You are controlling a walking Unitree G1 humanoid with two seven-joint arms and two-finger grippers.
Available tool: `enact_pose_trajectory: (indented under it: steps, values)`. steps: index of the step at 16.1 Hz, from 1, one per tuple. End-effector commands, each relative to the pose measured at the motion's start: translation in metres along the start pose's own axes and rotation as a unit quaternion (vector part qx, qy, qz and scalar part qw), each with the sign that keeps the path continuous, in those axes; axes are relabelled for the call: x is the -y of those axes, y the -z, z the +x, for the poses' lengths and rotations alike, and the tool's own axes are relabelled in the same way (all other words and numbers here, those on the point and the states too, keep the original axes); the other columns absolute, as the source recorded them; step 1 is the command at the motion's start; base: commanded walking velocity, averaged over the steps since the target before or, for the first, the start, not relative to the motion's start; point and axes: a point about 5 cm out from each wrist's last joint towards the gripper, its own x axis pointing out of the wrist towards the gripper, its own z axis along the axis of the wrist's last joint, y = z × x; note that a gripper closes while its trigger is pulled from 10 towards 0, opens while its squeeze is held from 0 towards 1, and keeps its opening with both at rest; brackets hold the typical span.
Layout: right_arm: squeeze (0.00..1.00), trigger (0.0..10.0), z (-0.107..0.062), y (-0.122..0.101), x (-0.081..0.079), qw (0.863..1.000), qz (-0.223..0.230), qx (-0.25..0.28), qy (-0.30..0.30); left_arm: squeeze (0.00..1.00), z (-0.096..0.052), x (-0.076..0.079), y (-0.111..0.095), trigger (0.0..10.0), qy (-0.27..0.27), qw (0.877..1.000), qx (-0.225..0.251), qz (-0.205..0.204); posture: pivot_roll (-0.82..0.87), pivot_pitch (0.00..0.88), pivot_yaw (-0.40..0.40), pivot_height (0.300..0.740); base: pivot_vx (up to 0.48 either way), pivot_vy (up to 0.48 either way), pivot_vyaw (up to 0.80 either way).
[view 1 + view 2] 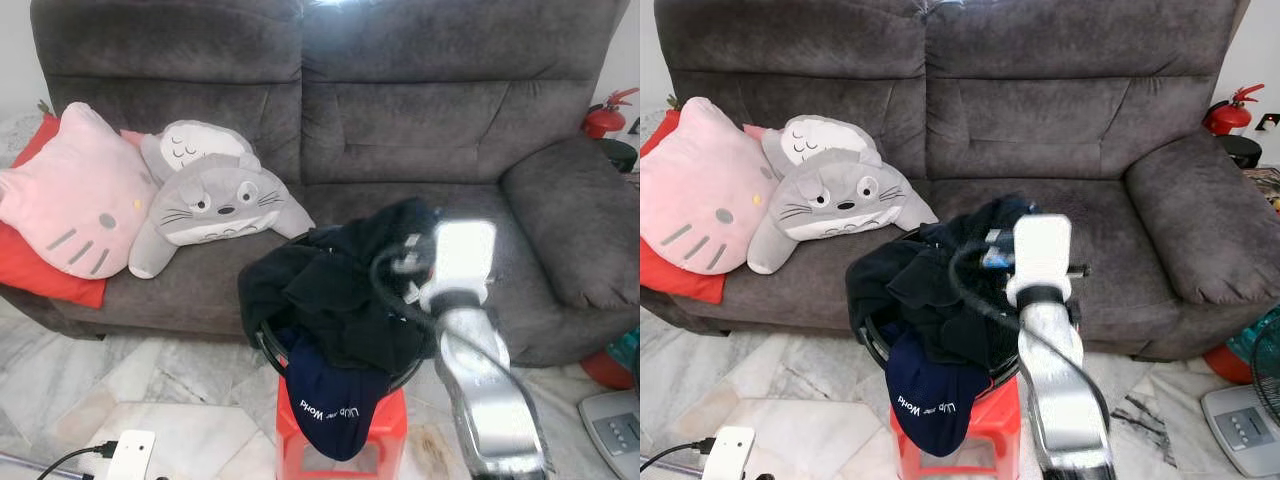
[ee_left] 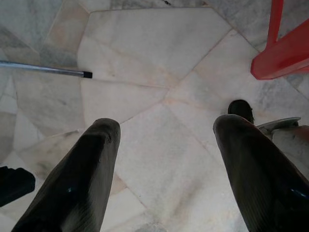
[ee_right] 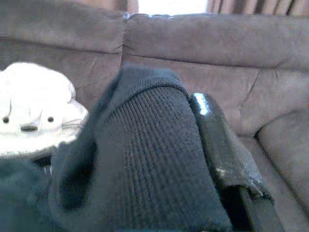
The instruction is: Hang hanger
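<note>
R claw [image 3: 212, 159] pinching dark ribbed knit [image 3: 149, 159], L claw [image 2: 166, 159] spread over marble floor [image 2: 145, 63]

Right arm [image 1: 1060, 400]: silver metal, white wrist block, black cable loop; left hand [image 2: 164, 179] w/ ribbed black fingers.

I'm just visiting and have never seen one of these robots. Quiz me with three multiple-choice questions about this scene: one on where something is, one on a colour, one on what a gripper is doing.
1. Where does the basket of dark clothes stand?
A. on the sofa seat
B. on a red stool
C. on the bare floor

2. What colour is the sofa?
A. grey
B. beige
C. green

3. How is the left gripper?
A. shut on a hanger
B. shut on a cushion
C. open, above the marble floor

Answers:
1 B, the red stool shows beneath the basket.
2 A, its fabric is dark grey.
3 C, its fingers are spread with only floor between them.
</note>
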Motion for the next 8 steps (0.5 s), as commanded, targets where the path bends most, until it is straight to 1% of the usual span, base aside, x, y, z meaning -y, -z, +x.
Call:
enact_pose_trajectory:
  steps: [1,2,3,4,5,6,8]
  values:
    - [0.0,10.0,-0.004,-0.004,0.003,1.0,-0.014,0.021,-0.002,0.0,-0.001,-0.006,0.003,10.0,-0.004,1.0,-0.006,0.011,-0.13,0.071,0.057,0.74,0.0,0.0,0.0]
    - [0.0,10.0,-0.006,-0.001,0.005,1.0,-0.021,0.022,-0.003,0.0,-0.001,-0.006,0.003,10.0,-0.004,1.0,-0.006,0.012,-0.13,0.077,0.056,0.74,0.0,0.0,0.0]
    - [0.0,10.0,-0.011,0.006,0.011,0.999,-0.042,0.021,0.0,0.0,-0.001,-0.006,0.003,10.0,-0.004,1.0,-0.006,0.012,-0.13,0.078,0.056,0.74,0.0,0.0,0.0]
    - [0.0,10.0,-0.021,0.012,0.022,0.999,-0.046,0.016,0.017,0.0,-0.001,-0.007,0.002,10.0,-0.006,1.0,-0.005,0.013,-0.13,0.083,0.054,0.74,0.0,0.0,0.0]
    - [0.0,10.0,-0.024,0.011,0.025,0.998,-0.051,0.018,0.016,0.0,-0.001,-0.007,0.002,10.0,-0.007,1.0,-0.005,0.012,-0.13,0.083,0.054,0.74,0.0,0.0,0.0]
    - [0.0,10.0,-0.027,0.011,0.032,0.998,-0.059,0.017,0.024,0.0,-0.001,-0.007,0.002,10.0,-0.009,1.0,-0.004,0.012,-0.13,0.087,0.053,0.74,0.0,0.0,0.0]
    - [0.0,10.0,-0.027,0.011,0.043,0.997,-0.067,0.015,0.042,0.0,-0.001,-0.007,0.001,10.0,-0.009,1.0,-0.004,0.014,-0.13,0.088,0.057,0.74,0.0,0.0,0.0]
